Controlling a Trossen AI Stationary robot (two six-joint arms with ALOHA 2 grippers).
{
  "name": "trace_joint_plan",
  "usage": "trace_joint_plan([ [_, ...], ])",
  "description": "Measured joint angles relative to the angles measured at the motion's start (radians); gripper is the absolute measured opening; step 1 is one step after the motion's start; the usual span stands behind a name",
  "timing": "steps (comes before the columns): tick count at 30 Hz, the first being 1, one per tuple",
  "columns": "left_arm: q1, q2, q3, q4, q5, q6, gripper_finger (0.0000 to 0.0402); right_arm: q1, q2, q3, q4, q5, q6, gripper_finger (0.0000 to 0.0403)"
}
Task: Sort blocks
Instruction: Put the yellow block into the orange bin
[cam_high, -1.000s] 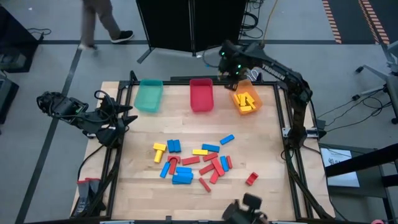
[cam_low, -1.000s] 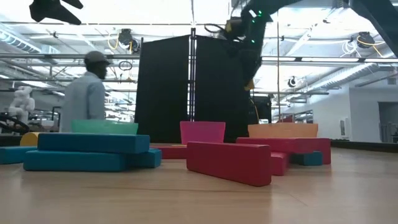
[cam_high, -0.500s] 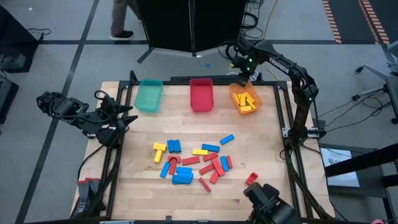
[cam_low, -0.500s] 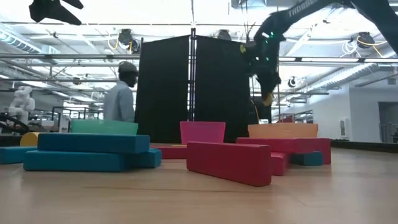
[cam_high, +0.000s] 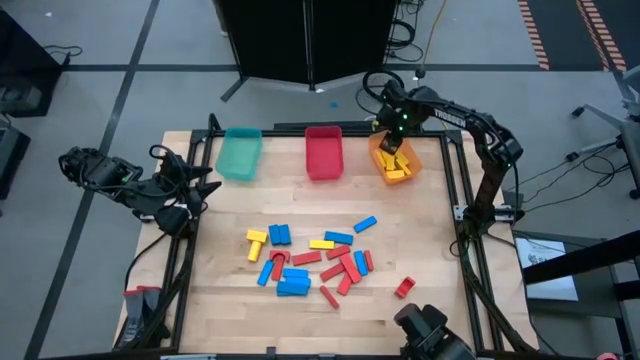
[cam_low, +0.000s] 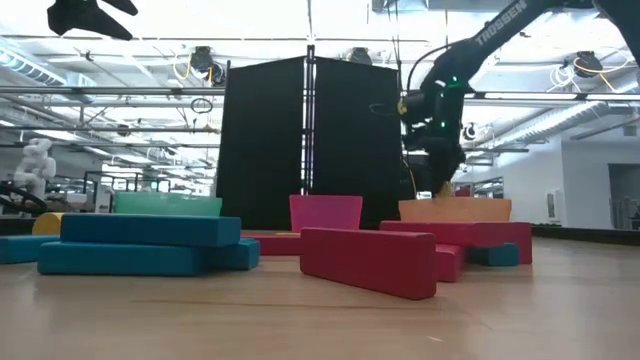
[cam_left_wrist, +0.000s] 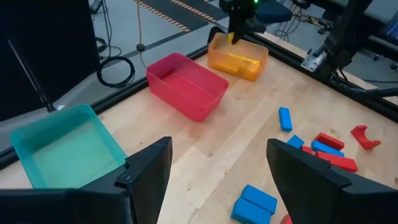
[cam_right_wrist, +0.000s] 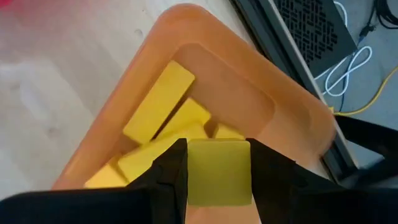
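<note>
One more yellow block (cam_right_wrist: 218, 172) hung over the orange bin (cam_high: 409, 165)!
Right gripper (cam_right_wrist: 217, 186) clenched it above the yellows already inside, poised to drop; left gripper (cam_left_wrist: 214, 180) waited spread open, remaining blocks (cam_high: 312, 261) mid-table.

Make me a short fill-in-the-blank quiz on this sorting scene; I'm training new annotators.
1. The right gripper holds a block coloured ____.
2. It hangs above the ____ bin.
3. The teal bin holds ____ blocks.
4. The left gripper is ____ and holds nothing.

Missing words: yellow; orange; no; open
</note>
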Motion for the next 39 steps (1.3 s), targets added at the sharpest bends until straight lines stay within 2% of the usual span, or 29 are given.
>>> trace_joint_plan([
  [5,0.0,0.0,0.0,0.0,-0.001,0.0,0.0267,0.0,0.002,-0.057,0.135,0.003,0.064,0.0117],
  [10,0.0,0.0,0.0,0.001,-0.004,-0.001,0.0267,0.0,0.002,-0.057,0.161,0.015,0.078,0.0119],
  [16,0.0,0.002,0.0,0.004,-0.004,-0.025,0.0267,0.001,0.002,-0.057,0.148,0.038,0.102,0.0191],
  [20,0.0,0.004,0.0,0.003,-0.003,-0.026,0.0267,0.001,0.002,-0.057,0.123,0.028,0.1,0.0216],
  [23,0.0,0.004,0.0,0.003,-0.003,-0.026,0.0267,0.007,0.002,-0.045,0.074,-0.065,0.085,0.0222],
  [27,0.0,0.004,0.0,0.003,-0.003,-0.025,0.0267,0.031,-0.015,0.01,0.026,-0.328,0.082,0.0224],
  [32,0.0,0.004,0.0,-0.001,-0.003,-0.018,0.0267,0.122,-0.074,0.079,0.023,-0.602,0.173,0.0225],
  [36,0.0,0.004,0.0,-0.004,-0.003,-0.017,0.0267,0.308,-0.121,0.09,0.038,-0.619,0.208,0.0226],
  [39,0.0,0.004,0.0,-0.004,-0.003,-0.017,0.0267,0.486,-0.12,0.089,0.073,-0.547,0.207,0.0226],
])
